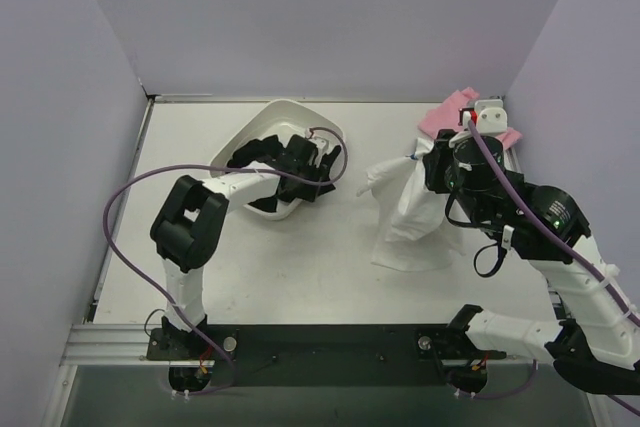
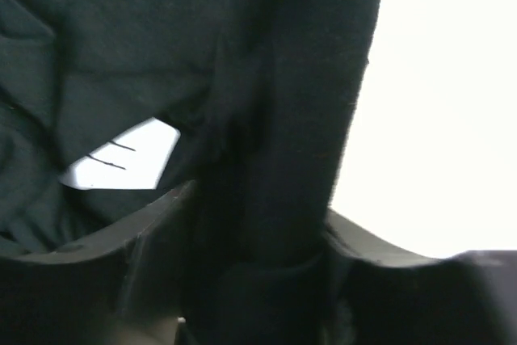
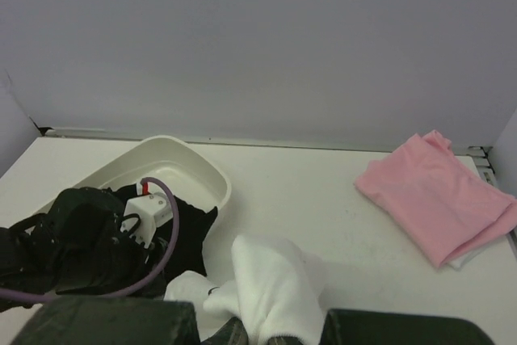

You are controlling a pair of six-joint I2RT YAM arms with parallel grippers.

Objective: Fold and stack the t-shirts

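Soft, even light fills the top view, with only faint shadows beneath the white t-shirt (image 1: 410,212). In the left wrist view the black cloth (image 2: 275,119) between the fingers of the left gripper (image 2: 262,248) is dim and blurred, and the space right of that pincer burns out to flat white. In the right wrist view that white t-shirt, pinched in the right gripper (image 3: 262,333), is out of focus; beyond the pincer the pink t-shirt (image 3: 440,199) is crisp.

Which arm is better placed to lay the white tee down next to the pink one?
Right. The right tool grips the white tee, near the pink tee. The left tool is off in the tub among dark cloth.
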